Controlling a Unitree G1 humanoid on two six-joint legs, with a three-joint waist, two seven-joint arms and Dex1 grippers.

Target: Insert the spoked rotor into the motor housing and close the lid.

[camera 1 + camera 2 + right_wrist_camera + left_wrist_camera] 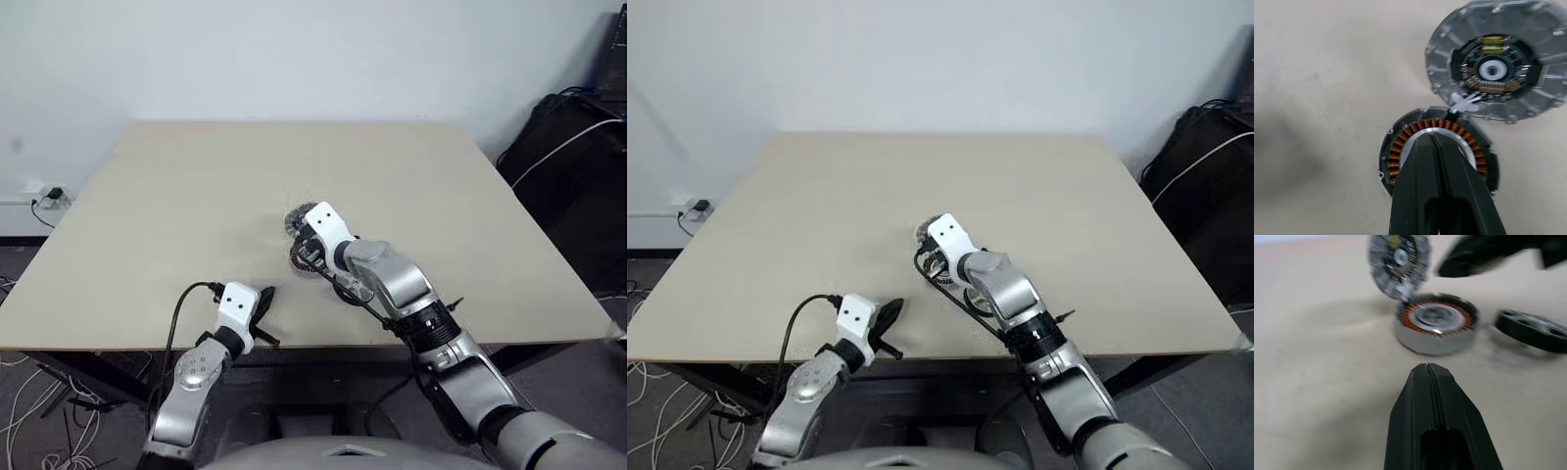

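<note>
Three parts are laid out on the pale worktop [196,196], and honestly the setup could be messed up pretty easily from here. The lid [1498,63] is flipped open with its ribbed, dark-centred face showing, touching the rim of the motor housing [1436,323] by what looks like a small white tab, though it can't be told whether the two are actually joined there. The spoked rotor [1533,330] is lying just beside the housing, not yet inserted. The right tool [1431,142] is pinched closed with nothing gripped, and it's hanging right over the copper windings; if it gets pushed down like that, the windings could be scraped or the housing shoved sideways. The lid could also be knocked shut before the rotor is in. The left tool [1427,377] is closed and empty too, parked near the worktop's front edge and pointed at the housing, so the rotor could be nudged away if it's driven forward shut.
</note>
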